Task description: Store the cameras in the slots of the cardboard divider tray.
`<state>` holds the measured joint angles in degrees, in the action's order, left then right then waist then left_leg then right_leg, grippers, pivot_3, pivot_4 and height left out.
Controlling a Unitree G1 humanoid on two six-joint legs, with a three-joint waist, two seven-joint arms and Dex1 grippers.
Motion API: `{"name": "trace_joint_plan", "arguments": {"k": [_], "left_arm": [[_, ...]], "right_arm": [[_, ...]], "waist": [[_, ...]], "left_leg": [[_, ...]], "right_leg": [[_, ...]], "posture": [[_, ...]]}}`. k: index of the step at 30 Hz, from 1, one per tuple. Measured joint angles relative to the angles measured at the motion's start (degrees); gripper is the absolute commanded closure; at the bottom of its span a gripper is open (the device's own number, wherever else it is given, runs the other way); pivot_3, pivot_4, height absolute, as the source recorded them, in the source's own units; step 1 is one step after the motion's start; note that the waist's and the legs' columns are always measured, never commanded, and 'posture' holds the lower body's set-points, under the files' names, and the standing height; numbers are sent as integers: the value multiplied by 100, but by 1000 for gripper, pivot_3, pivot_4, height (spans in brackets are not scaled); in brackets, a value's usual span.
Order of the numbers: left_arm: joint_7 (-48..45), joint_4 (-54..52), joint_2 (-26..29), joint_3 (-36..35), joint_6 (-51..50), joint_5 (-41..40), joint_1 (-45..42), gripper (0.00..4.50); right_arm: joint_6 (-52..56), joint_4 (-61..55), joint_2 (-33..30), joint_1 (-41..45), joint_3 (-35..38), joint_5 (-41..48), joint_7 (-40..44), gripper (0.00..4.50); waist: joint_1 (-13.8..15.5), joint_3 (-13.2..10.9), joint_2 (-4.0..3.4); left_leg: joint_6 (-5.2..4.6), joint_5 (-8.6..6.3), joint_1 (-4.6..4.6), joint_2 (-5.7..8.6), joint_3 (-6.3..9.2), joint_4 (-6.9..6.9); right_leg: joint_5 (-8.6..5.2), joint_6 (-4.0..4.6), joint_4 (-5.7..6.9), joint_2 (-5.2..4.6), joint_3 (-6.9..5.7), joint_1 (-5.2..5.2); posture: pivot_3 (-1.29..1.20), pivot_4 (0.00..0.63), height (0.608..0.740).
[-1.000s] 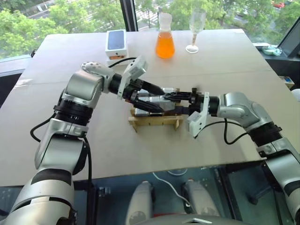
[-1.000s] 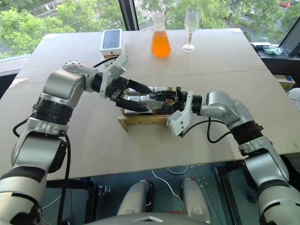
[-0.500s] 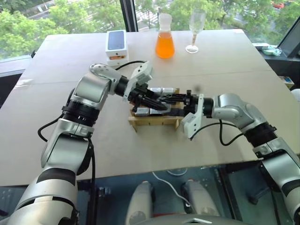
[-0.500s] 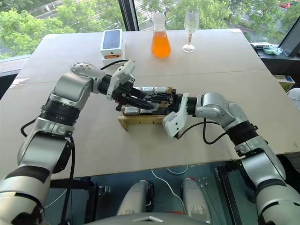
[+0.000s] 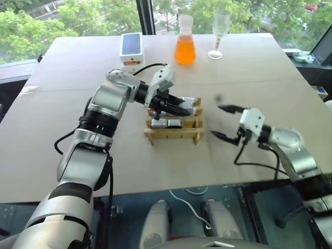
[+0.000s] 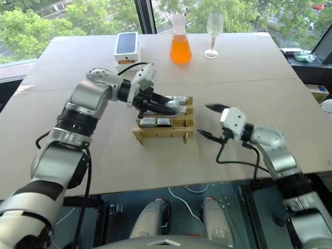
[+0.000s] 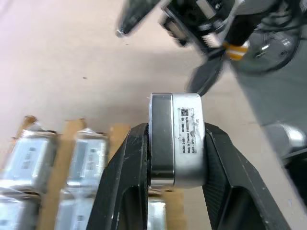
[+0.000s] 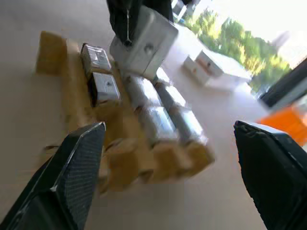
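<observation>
Now on the worktop (image 5: 78, 78) sits the tray (image 5: 174, 134), mostly filled; above it the left end effector (image 5: 179, 107) pinches a silver block (image 7: 175, 139). Right end effector (image 5: 224, 122) is spread, empty, beside. Next: lowering it into a free slot.

Orange-filled flask (image 5: 184, 46), wine glass (image 5: 218, 32), white phone box (image 5: 130, 47) on table (image 5: 62, 114)
</observation>
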<state>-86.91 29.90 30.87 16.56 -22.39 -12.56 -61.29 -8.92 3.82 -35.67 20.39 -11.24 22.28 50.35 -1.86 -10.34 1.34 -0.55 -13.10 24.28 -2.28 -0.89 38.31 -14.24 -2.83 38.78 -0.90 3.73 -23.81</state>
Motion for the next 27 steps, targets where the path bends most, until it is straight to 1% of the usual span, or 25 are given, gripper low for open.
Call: {"name": "trace_joint_plan", "arguments": {"k": [2, 5, 8, 12, 17, 21, 27], "left_arm": [[209, 71, -226, 13, 359, 156, 131, 3620], [331, 227, -362, 104, 752, 381, 368, 3620], [345, 444, -433, 199, 1069, 574, 424, 3620], [337, 729, -474, 198, 1432, 733, 406, 3620], [346, 980, -542, 190, 1580, 866, 294, 3620], [368, 1022, -544, 202, 1594, 1017, 297, 3620], [421, 1117, -586, 202, 1575, 1140, 296, 3620]], "right_arm": [[543, -322, -59, -734, 290, 679, 339, 225], [924, -579, -84, -1457, 657, 1287, 768, 225], [966, -827, -11, -1822, 931, 1600, 1144, 225], [858, -933, 245, -2049, 1222, 1761, 1359, 225], [868, -941, 423, -2198, 1496, 1843, 1422, 225], [868, -967, 626, -2301, 1507, 1817, 1346, 225], [866, -1023, 685, -2334, 1507, 1712, 1308, 225]], "waist": [[-12, 1, -2], [-41, 1, -1], [-41, 0, 0], [-32, 0, 0], [-16, 1, 0], [-28, 1, 0], [-29, 1, 0]], "left_leg": [[0, 0, -7, 0, -2, 0], [0, 0, -10, 0, -3, 0], [-1, 0, -11, -2, -2, 6], [-1, 1, -23, -2, -4, 10], [-1, 0, -24, -1, -4, 9], [0, 0, -25, -2, -4, 4], [0, 0, -25, -2, -4, 5]], "right_leg": [[-1, -2, 3, 1, 3, 2], [-1, -4, 3, 5, 7, 2], [-5, -13, 5, 9, 9, 3], [-10, -24, 6, 11, 14, 15], [-9, -21, 5, 11, 15, 18], [-8, -16, 5, 13, 16, 16], [-9, -19, 6, 13, 16, 16]], "posture": [[0, 150, 740], [0, 150, 740], [0, 150, 740], [0, 150, 740], [0, 150, 740], [0, 150, 740], [0, 150, 740]]}}
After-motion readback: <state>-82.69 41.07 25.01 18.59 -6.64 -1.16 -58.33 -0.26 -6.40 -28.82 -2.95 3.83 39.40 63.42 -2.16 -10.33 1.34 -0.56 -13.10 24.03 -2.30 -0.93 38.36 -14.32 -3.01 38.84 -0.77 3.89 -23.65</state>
